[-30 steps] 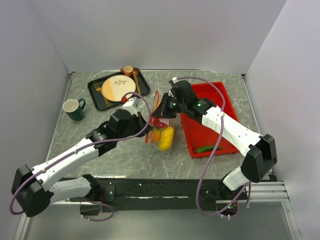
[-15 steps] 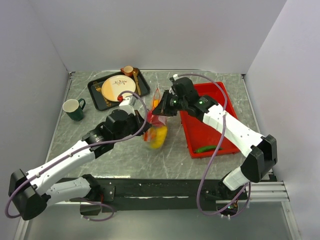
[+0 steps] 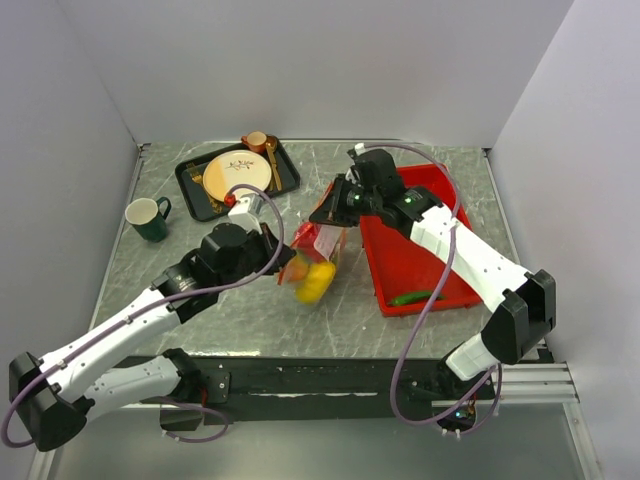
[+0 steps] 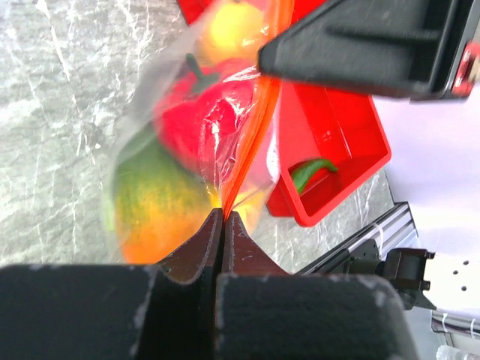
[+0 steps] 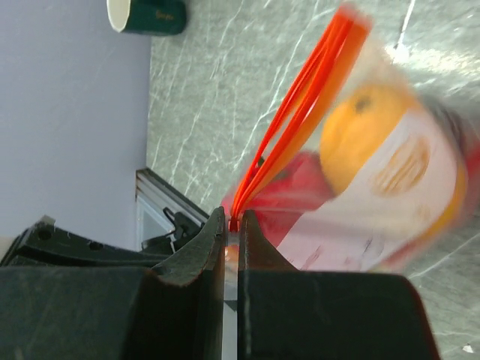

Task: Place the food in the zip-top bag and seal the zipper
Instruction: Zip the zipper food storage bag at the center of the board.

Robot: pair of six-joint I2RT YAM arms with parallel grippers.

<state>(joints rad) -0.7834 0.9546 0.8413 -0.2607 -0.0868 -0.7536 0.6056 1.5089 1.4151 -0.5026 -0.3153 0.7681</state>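
Left gripper (image 4: 223, 221) and right gripper (image 5: 232, 223) pinch the zipper (image 4: 255, 135), stretched between them; zip-top bag (image 3: 316, 268) seemingly hangs below.

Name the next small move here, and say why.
Probably lower the zip-top bag onto the table: both the left gripper and right gripper are shut on its zipper, yet the green chili lies in the red tray.

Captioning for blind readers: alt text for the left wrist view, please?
The left tool is shut on the zipper of the zip-top bag, which holds red, yellow and orange-green food. Behind it, a green chili lies in a red tray.
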